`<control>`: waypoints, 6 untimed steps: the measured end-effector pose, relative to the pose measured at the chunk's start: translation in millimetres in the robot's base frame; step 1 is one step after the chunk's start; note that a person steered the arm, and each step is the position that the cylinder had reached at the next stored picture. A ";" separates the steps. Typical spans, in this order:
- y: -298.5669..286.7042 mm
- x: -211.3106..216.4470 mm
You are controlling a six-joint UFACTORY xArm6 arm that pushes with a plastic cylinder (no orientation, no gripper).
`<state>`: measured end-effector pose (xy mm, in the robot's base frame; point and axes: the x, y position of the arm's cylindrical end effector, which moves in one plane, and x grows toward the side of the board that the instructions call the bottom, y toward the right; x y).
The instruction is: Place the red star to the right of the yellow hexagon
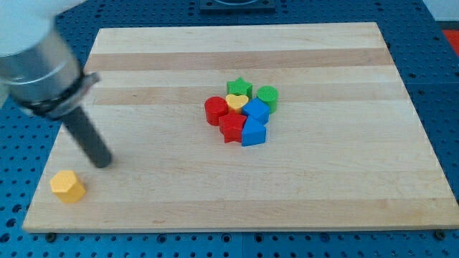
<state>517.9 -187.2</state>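
Blocks crowd the middle of the wooden board (323, 86), and the red star (232, 128) sits at the cluster's lower edge. I see it hemmed in: a blue block (254, 133) touches it at three o'clock, a red round block (215, 110) at eleven o'clock, a yellow heart (237, 103) at twelve, another blue block (256, 111) at one o'clock. Beyond those sit a green star (239, 88) and a green round block (267, 95). The yellow hexagon (68, 186) lies well apart, alone near the board's lower left corner. My tip (102, 160) rests just beside it at one o'clock, not touching. I have no claw, only the rod.
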 end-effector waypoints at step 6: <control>278.6 -48.7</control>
<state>469.1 91.3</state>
